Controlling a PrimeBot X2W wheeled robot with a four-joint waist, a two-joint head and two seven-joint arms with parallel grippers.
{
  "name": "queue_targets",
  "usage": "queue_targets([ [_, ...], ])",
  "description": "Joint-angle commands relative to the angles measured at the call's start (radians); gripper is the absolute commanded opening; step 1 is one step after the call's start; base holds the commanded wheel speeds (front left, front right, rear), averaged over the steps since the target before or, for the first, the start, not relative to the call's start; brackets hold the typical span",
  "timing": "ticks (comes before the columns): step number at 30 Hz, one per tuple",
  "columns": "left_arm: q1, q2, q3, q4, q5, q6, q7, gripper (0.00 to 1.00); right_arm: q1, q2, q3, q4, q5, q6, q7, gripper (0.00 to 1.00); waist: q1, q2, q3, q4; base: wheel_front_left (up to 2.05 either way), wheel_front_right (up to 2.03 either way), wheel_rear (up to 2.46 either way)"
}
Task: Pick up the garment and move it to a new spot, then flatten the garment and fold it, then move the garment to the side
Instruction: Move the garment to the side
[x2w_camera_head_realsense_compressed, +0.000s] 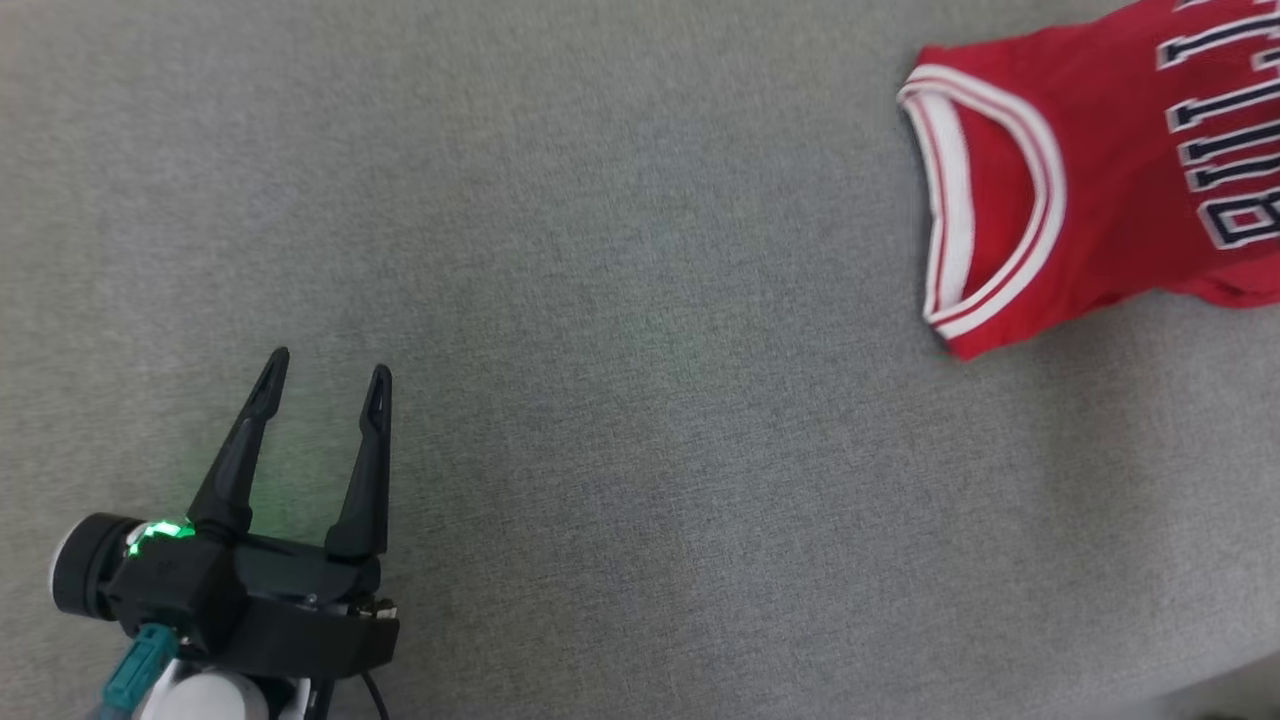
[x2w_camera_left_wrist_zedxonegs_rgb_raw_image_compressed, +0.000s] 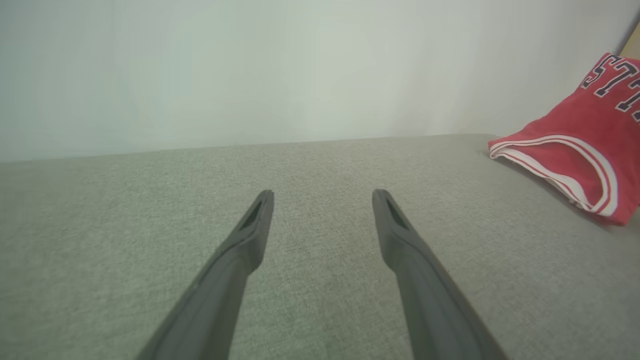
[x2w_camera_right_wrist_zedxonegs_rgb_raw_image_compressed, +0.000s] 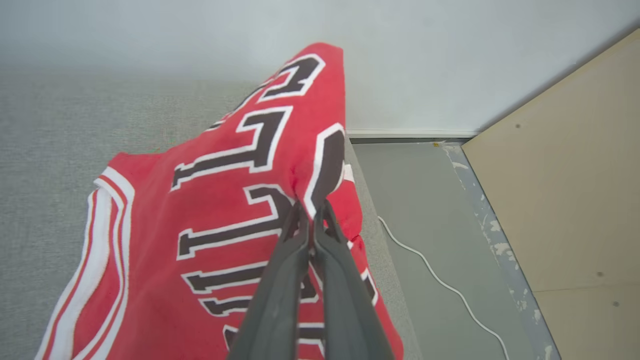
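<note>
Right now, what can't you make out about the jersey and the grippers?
Jersey: head view, right edge cuts off most lettering and the body.
Right gripper: right wrist view, fingertips sunk in cloth, so the pinched amount is hidden.
Left wrist view: frame edge crops the jersey too.

Red garment (x2w_camera_head_realsense_compressed: 1100, 150): smooth cloth. Grey surface (x2w_camera_head_realsense_compressed: 640, 350): matt woven fabric. left claw (x2w_camera_head_realsense_compressed: 329, 362): matt plastic.

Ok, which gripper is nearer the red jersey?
Right. The right gripper is shut on the red jersey; the left gripper stands open above the grey surface, well clear of it.
</note>
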Motion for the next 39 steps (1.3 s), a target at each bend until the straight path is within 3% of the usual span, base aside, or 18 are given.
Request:
queue_targets([
  [1, -0.013, 0.009, -0.001, -0.004, 0.006, -0.003, 0.004, 1.00, -0.014, -0.017, -0.007, 0.001, -0.009, 0.000, -0.008, 0.00, -0.0002, -0.0002, 0.057, -0.027, 0.00, 0.00, 0.00],
  [10, -0.040, 0.039, -0.019, -0.028, -0.004, -0.006, 0.029, 1.00, -0.056, -0.137, -0.036, 0.107, -0.125, 0.000, -0.141, 0.00, -0.0002, -0.0002, 0.116, -0.002, 0.00, 0.00, 0.00],
  [15, -0.050, 0.049, -0.033, -0.025, 0.003, -0.005, 0.039, 1.00, -0.067, -0.112, -0.073, 0.198, -0.210, 0.000, -0.209, 0.00, -0.0002, -0.0002, 0.127, 0.013, 0.00, 0.00, 0.00],
  [16, -0.053, 0.050, -0.037, -0.023, 0.003, -0.005, 0.039, 1.00, -0.066, -0.112, -0.085, 0.217, -0.225, 0.000, -0.225, 0.07, -0.0002, -0.0002, 0.128, 0.017, 0.00, 0.00, 0.00],
  [18, -0.057, 0.051, -0.044, -0.017, 0.005, -0.006, 0.036, 1.00, -0.057, -0.104, -0.104, 0.256, -0.252, 0.000, -0.248, 0.79, -0.0002, -0.0002, 0.122, 0.025, 0.00, 0.00, 0.00],
  [19, -0.057, 0.053, -0.047, -0.014, 0.007, -0.006, 0.033, 1.00, -0.053, -0.095, -0.116, 0.272, -0.264, 0.000, -0.258, 1.00, -0.0002, -0.0002, 0.117, 0.027, 0.00, 0.00, 0.00],
  [25, -0.038, 0.054, -0.063, 0.009, 0.004, -0.007, 0.008, 1.00, -0.013, -0.037, -0.170, 0.316, -0.311, 0.000, -0.291, 1.00, -0.0002, -0.0002, 0.045, 0.033, 0.00, 0.00, 0.00],
  [30, -0.004, 0.015, -0.035, 0.041, -0.054, 0.009, -0.019, 1.00, 0.057, 0.037, -0.181, 0.299, -0.265, 0.000, -0.338, 1.00, -0.0002, -0.0002, -0.062, 0.036, 0.00, 0.00, 0.00],
  [39, 0.108, -0.037, 0.009, 0.095, -0.088, 0.043, -0.036, 1.00, 0.311, 0.166, -0.106, 0.120, -0.123, 0.000, -0.590, 1.00, -0.0002, -0.0002, -0.280, 0.070, 0.00, 0.00, 0.00],
])
